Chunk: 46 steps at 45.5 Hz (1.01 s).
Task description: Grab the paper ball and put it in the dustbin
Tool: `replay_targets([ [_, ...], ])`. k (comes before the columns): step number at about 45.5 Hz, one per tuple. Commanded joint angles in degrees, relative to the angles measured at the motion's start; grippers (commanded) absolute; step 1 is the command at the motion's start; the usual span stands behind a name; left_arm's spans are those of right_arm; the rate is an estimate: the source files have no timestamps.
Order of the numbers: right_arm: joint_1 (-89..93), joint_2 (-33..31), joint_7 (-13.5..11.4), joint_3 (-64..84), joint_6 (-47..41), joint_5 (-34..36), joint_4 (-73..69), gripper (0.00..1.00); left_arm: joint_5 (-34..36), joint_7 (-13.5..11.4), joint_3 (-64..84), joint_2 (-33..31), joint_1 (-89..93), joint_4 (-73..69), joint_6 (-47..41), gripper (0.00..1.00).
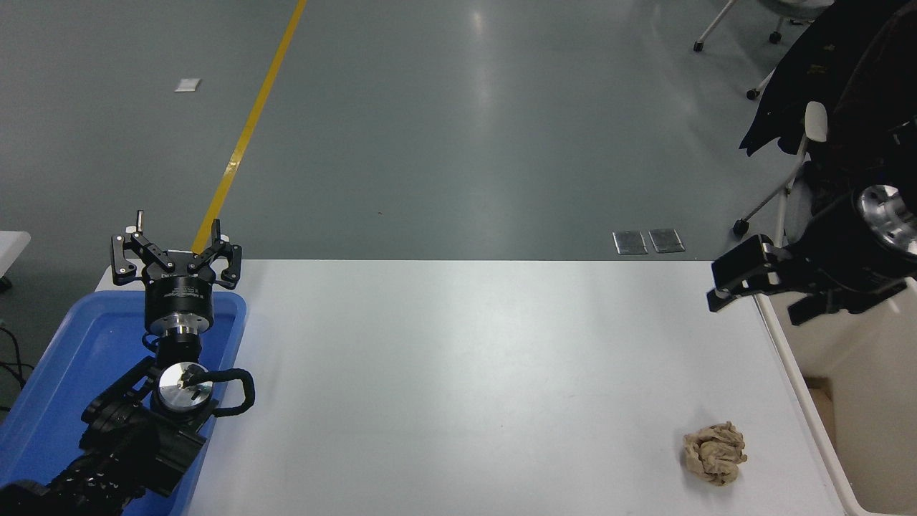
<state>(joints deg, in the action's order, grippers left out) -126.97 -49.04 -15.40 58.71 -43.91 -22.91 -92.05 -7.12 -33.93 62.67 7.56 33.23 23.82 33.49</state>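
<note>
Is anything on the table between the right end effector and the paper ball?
No. Only bare white table lies between the right end effector, raised at the cream-beige plastic dustbin's far corner, and the crumpled tan-brown paper ball beside that bin.

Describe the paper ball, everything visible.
The paper ball is a small tan-brown wad of crumpled paper, lumpy and roughly round, with deep folds and creases. It lies on the white table near the front right corner, a little left of the cream dustbin and not touching its rim. Nothing holds it or touches it except the tabletop. The right gripper is well beyond it, up by the dustbin's far end.
</note>
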Motion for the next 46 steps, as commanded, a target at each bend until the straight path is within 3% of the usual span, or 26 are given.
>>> replay_targets([
  [1,1.19,-1.76,0.2,3.6,-0.22,-4.42,-1.02,1.0,0.0,0.0,-0.01,0.0,0.0,0.0,0.0,0.99],
  [13,14.36,-2.37,-0.07,2.2,5.84,-8.2,1.0,1.0,0.0,0.0,-0.01,0.0,0.0,0.0,0.0,0.99],
  [20,30.35,-2.2,0.02,-7.01,11.74,-8.55,5.47,1.0,0.09,0.0,-0.01,0.0,0.0,0.0,0.09,0.99],
  [29,42.94,-1.58,-0.15,-17.13,12.18,-8.55,10.49,1.0,0.09,0.0,-0.01,0.0,0.0,0.09,0.09,0.99],
  [46,51.9,8.0,-0.07,-20.74,20.52,-9.08,21.12,1.0,0.09,0.09,-0.01,0.0,0.08,0.09,0.09,0.99],
])
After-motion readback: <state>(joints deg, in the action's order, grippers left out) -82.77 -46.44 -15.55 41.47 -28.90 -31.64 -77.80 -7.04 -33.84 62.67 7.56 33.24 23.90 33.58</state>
